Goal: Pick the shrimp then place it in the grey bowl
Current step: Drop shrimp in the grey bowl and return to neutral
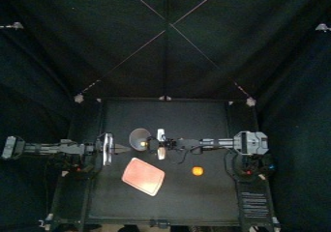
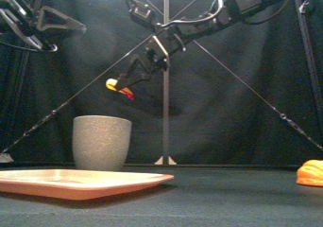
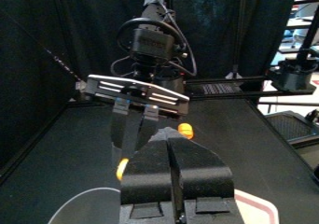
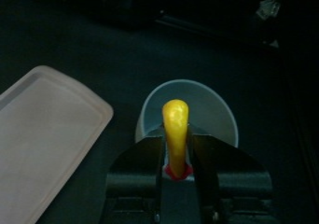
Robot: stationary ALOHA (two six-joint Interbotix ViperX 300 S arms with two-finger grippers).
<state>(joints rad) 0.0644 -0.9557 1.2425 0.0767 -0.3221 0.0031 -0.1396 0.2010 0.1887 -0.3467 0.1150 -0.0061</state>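
The shrimp (image 2: 120,85), a yellow toy with a red end, hangs in the air with my right gripper (image 2: 136,75) shut on it. It is above the tall grey speckled cup (image 2: 101,142) and a little to its right. In the right wrist view the shrimp (image 4: 177,133) sticks out between the jaws, right over the cup's mouth (image 4: 210,111). From above, the right gripper (image 1: 161,146) reaches past the middle to the cup (image 1: 139,136). My left gripper (image 3: 174,176) rests raised at the left, jaws together and holding nothing.
A flat pink tray (image 1: 145,177) lies in front of the cup, toward the table's front edge. An orange toy (image 1: 198,170) sits on the table to the right of the tray, under the right arm.
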